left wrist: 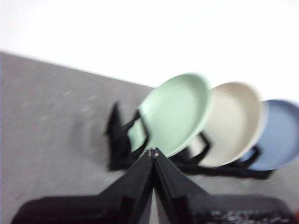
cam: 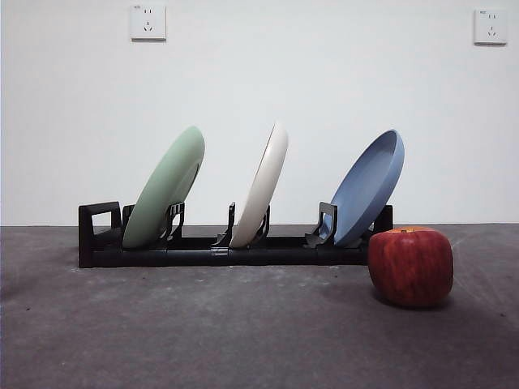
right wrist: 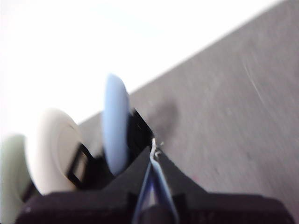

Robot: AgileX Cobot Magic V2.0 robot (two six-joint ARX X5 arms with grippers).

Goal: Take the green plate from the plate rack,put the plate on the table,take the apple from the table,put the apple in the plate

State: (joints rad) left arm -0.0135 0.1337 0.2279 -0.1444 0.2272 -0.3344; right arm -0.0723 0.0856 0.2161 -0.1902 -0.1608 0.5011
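Mint green, the plate [cam: 166, 188] stands on edge in the rack [cam: 219, 247], in the slot nearest the rack's looped handle, leaning toward the cream plate [cam: 261, 186]. That cream plate sits in the middle slot, and a blue plate [cam: 366, 190] fills the slot at the far end from the handle; all three tilt the same way and stand apart from one another. The black rack lies lengthwise across the dark grey bench [cam: 203, 332], in front of a white wall with two sockets [cam: 147, 22] high up.

A red apple [cam: 410, 266] rests on the bench just beside the blue-plate end of the rack, nearer the camera than the rack, its yellowish stem dimple facing up. It overlaps the rack's end in the front view; whether the two touch cannot be told.

No arm shows in the front view. From the left wrist, the left tool [left wrist: 153, 151] is clenched, jaws meeting at their tips with nothing between them, held off the bench and pointing toward the green plate [left wrist: 175, 114] without touching it. From the right wrist, the right tool [right wrist: 154, 148] is likewise clenched on nothing, hanging near the blue plate [right wrist: 115, 123] and the rack's end; this view is blurred.
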